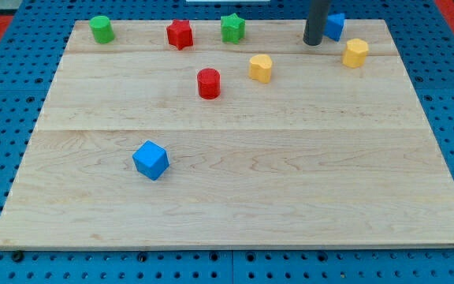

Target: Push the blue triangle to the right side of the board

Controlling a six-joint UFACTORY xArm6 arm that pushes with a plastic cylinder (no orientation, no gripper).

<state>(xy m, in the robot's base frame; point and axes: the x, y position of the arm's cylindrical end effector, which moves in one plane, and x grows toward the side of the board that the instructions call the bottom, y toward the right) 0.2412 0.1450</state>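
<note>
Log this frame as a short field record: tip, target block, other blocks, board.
tip: my tip at the view's top right, just left of the blue triangle, seemingly touching it
target: blue triangle, partly hidden behind the rod, near the top edge
blue cube: lower left, alone
red: red star at top; red cylinder below it
green: green cylinder top left; green star top centre
yellow: yellow block centre; second yellow block right
board: wooden board

blue block half hidden behind the rod
</note>
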